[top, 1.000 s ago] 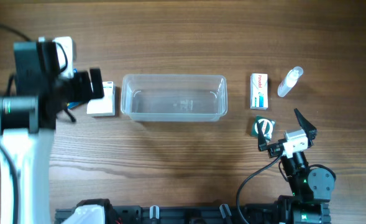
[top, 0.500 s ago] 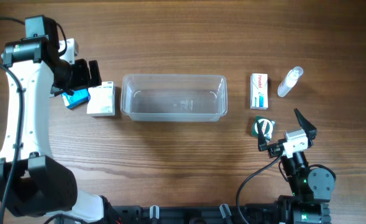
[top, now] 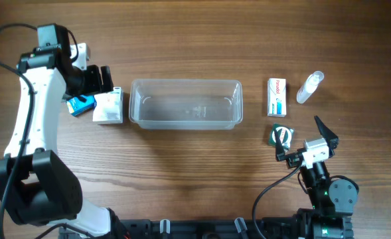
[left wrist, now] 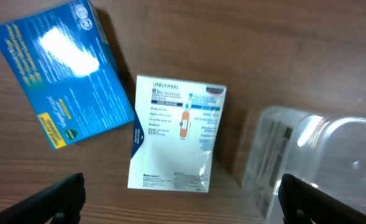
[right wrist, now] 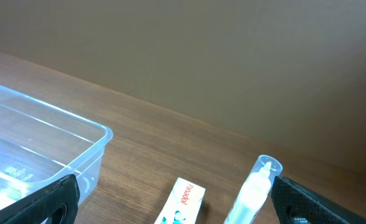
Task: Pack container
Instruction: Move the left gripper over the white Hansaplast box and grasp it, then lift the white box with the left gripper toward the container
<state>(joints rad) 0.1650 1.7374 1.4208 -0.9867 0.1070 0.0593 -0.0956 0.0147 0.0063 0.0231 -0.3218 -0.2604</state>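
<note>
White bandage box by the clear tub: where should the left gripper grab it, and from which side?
From straight above, probably, pinching its two long edges. The white bandage box lies flat, so only its thin sides offer a hold. The blue box crowds one long edge near a corner, so grip toward the other end. The left gripper is open.

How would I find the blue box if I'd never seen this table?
Find the big clear container in the middle of the table. A white box lies beside its left end, with the blue box just past it. It's the only bright blue one, and it lies tilted.
</note>
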